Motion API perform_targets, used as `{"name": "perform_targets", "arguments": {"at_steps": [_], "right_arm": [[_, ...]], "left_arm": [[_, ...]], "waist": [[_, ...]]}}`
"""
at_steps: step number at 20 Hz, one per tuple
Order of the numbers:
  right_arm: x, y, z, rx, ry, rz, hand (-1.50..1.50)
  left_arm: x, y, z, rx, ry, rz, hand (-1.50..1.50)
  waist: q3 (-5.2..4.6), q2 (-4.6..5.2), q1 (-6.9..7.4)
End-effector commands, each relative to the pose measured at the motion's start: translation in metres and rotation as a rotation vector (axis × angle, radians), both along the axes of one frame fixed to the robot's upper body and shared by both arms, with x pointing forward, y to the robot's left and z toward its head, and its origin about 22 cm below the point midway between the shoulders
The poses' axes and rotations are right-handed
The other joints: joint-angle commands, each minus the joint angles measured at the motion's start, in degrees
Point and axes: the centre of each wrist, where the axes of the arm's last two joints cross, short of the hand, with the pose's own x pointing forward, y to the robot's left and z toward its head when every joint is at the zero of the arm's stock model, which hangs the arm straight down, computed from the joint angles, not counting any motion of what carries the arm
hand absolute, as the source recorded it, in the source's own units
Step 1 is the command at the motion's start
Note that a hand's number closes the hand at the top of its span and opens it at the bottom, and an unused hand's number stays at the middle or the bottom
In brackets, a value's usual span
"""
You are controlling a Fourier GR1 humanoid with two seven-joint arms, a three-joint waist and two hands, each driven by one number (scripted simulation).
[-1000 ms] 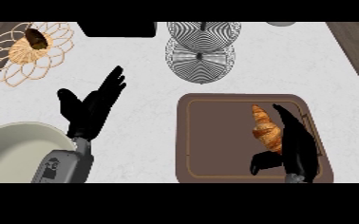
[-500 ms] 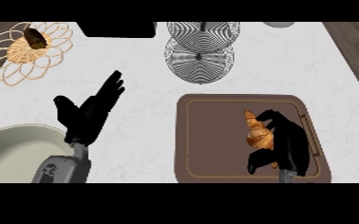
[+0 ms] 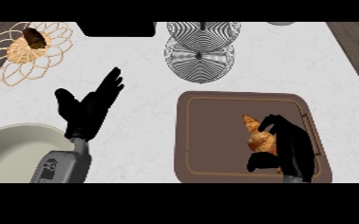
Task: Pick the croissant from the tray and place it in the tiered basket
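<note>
A golden croissant lies on the brown tray at the lower right. My right hand covers the croissant's right side, its fingers curled over it and the thumb below it. The wire tiered basket stands behind the tray at the top middle, seen from above as two striped round tiers. My left hand rests open on the counter at the left, fingers pointing up and to the right.
A woven wire bowl holding a dark item sits at the top left. A pale round bowl shows at the lower left, beside my left forearm. A black object lies at the counter's back edge.
My right hand has curled round the croissant, which has turned and shifted down and left on the tray. The left hand has barely moved.
</note>
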Motion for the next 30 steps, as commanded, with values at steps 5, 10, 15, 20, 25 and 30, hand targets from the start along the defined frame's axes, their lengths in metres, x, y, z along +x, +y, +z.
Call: {"name": "perform_targets", "arguments": {"at_steps": [5, 10, 15, 20, 25, 30], "right_arm": [[-0.002, 0.015, 0.075, 0.043, 0.150, 0.001, 1.50], [-0.026, 0.017, 0.142, 0.159, -0.029, -0.009, 1.50], [-0.039, 0.023, 0.200, 0.127, -0.228, 0.021, 1.50], [-0.038, 0.032, 0.248, 0.093, -0.324, 0.039, 1.50], [-0.012, 0.054, 0.296, 0.021, -0.326, 0.044, 1.50], [0.049, 0.059, 0.328, 0.000, -0.293, 0.055, 1.50]], "left_arm": [[0.000, 0.011, -0.003, -0.015, -0.003, -0.007, 0.00], [0.008, 0.000, 0.002, -0.010, 0.000, 0.019, 0.00], [0.010, -0.007, -0.002, -0.005, 0.005, 0.009, 0.00], [0.003, -0.002, -0.003, -0.009, 0.001, 0.002, 0.00], [0.001, 0.008, -0.008, -0.008, 0.010, 0.010, 0.00], [0.006, -0.023, 0.001, -0.017, -0.005, -0.016, 0.00]], "waist": [[0.78, 0.57, -0.05], [0.77, 0.50, -0.51], [0.76, 0.63, -0.20], [0.74, 0.59, 0.43], [0.69, 0.53, 0.63], [0.72, 0.72, 0.98]]}}
